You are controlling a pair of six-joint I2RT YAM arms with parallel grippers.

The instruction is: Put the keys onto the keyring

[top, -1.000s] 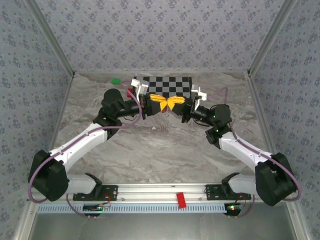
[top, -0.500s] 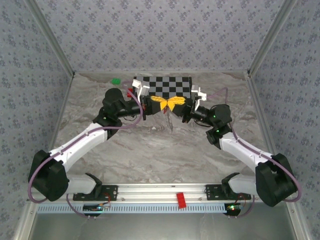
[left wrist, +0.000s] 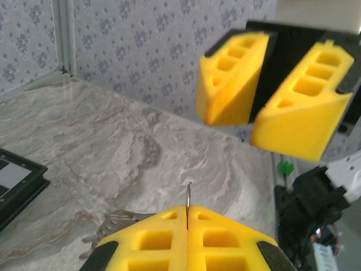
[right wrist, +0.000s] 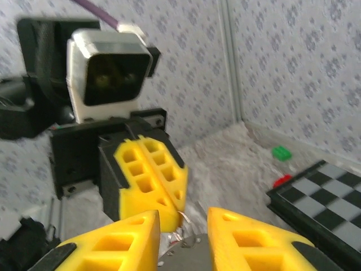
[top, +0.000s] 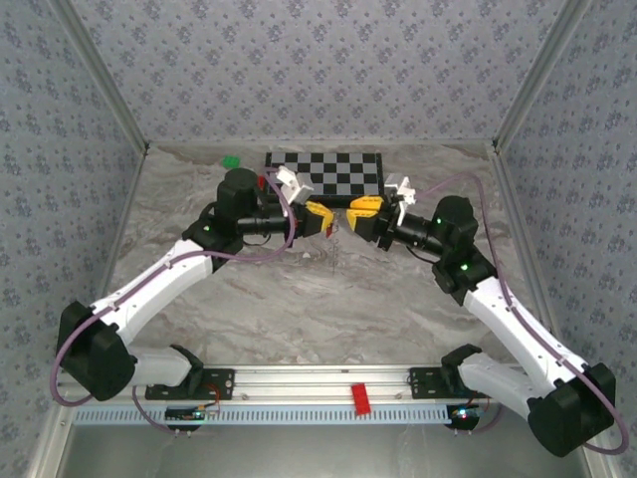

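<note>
Near the chessboard (top: 338,169) | left claw (top: 323,221) clamped on keyring (left wrist: 188,202) | right claw (top: 355,209) jaws parted

walls (top: 318,70): grey floral wallpaper | table (top: 328,309): marbled grey-white | posts (top: 102,75): aluminium

The grey marbled table (top: 299,299) carries a chessboard (top: 343,171) at its far middle, a small red block (top: 262,182) just left of it, and a green block (top: 231,160) farther left.

Arms reaching inward, left hand (top: 320,220) clamped closed, right hand (top: 360,208) parted, tips facing
</note>
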